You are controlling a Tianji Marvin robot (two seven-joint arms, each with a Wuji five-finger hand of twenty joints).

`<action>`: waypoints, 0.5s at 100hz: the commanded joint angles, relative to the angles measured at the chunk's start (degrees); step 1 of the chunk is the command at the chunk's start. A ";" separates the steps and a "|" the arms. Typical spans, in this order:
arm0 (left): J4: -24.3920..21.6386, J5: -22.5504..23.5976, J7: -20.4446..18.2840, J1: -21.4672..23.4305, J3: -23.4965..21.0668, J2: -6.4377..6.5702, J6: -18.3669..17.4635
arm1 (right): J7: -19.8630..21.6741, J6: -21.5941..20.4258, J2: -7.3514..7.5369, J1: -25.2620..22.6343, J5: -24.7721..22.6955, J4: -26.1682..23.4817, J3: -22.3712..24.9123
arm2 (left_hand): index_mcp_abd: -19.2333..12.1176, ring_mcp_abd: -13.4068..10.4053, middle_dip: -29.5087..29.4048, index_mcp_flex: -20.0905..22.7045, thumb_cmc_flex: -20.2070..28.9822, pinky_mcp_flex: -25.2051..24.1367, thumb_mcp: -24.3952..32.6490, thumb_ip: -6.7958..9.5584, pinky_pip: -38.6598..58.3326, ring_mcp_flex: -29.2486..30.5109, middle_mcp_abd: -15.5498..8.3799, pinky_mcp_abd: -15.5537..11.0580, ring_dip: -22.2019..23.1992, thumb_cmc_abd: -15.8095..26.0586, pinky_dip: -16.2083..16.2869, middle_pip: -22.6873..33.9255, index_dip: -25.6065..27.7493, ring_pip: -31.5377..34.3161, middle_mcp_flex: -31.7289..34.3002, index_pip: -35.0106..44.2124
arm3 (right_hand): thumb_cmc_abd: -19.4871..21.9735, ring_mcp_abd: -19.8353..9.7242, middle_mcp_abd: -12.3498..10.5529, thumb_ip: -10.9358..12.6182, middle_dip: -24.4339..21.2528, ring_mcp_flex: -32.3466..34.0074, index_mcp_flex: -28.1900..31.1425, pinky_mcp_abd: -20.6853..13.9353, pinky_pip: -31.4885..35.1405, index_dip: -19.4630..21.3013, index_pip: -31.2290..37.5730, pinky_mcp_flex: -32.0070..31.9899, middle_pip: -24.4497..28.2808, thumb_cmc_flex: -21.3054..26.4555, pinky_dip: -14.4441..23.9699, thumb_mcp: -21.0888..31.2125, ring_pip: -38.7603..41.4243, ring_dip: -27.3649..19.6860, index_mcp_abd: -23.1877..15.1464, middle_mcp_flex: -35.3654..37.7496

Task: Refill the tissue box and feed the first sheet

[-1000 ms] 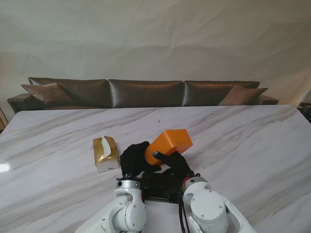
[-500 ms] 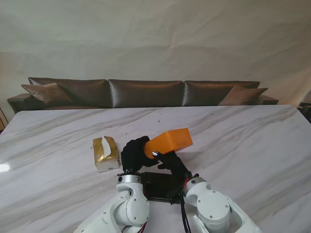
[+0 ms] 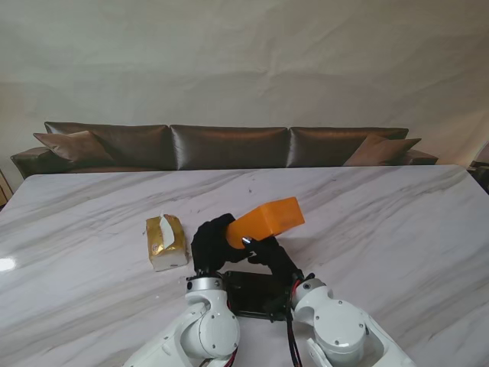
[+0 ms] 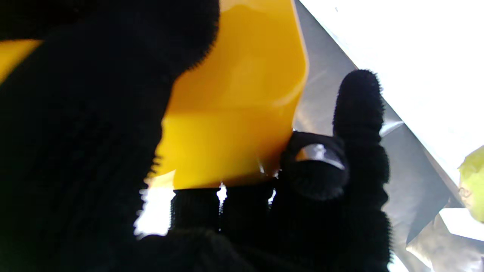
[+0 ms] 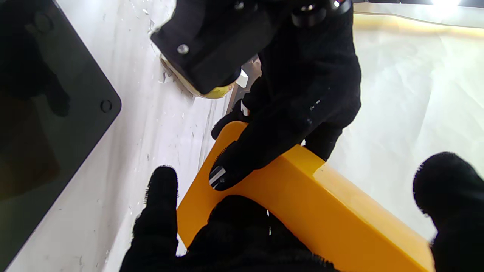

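An orange tissue box (image 3: 267, 219) is held tilted above the marble table (image 3: 382, 222), its far end raised toward the right. My left hand (image 3: 212, 243) wraps the box's near-left end, with fingers (image 5: 264, 147) laid over its top face. My right hand (image 3: 271, 256) grips it from underneath, with fingers (image 5: 162, 211) and thumb spread either side of the box (image 5: 321, 211). In the left wrist view the box (image 4: 234, 113) fills the upper middle of the frame behind dark fingers (image 4: 75, 151). A gold tissue pack (image 3: 166, 241) with a white sheet sticking up lies on the table left of the hands.
A black plate (image 3: 256, 294) lies on the table just under my wrists, also visible as a dark panel (image 5: 45, 113). A brown sofa (image 3: 229, 147) runs beyond the table's far edge. Bare marble extends to the right and far side.
The orange box has turned in both hands and risen slightly, now showing its long side. My right hand slid farther under it. The tissue pack has not moved.
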 commanded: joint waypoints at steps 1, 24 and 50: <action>-2.90 -0.08 0.53 -0.29 -0.26 -1.50 -0.65 | 1.24 1.02 0.44 -2.08 0.53 0.37 0.23 | -0.77 -3.39 0.68 1.62 4.16 1.49 34.79 1.61 110.20 5.94 3.50 -23.06 -0.94 11.63 1.06 5.87 1.61 2.91 4.73 1.41 | 0.48 12.02 4.25 -1.44 1.65 -2.07 2.68 1.00 0.20 0.81 2.66 1.44 3.48 -1.12 1.52 -1.68 -3.55 -0.57 -3.79 1.31; -3.85 -3.94 0.99 0.55 -1.08 -2.20 -2.98 | 2.37 -0.17 0.94 -3.65 0.90 -1.23 1.67 | -0.66 -1.82 0.74 1.78 4.37 1.52 35.05 1.39 110.45 5.91 3.86 -23.15 -1.07 11.38 1.25 6.06 1.68 3.33 4.80 1.42 | -0.25 14.19 6.24 -1.46 2.27 1.93 5.97 4.82 2.09 1.26 4.38 4.53 5.32 0.21 3.22 -1.72 -2.12 0.09 -3.79 5.61; -4.01 -6.60 0.41 1.21 -1.90 -2.30 -4.84 | 2.04 -0.85 1.14 -5.05 -0.01 -2.86 2.75 | -0.66 -3.07 0.63 2.97 4.82 1.57 35.94 0.80 111.04 5.99 4.36 -22.97 -1.22 9.83 1.57 6.04 1.34 3.95 5.53 1.01 | -0.96 16.54 8.08 -1.31 2.21 5.06 7.93 6.98 3.90 1.65 4.90 6.82 5.14 1.11 4.81 -1.73 -0.92 0.80 -3.33 9.42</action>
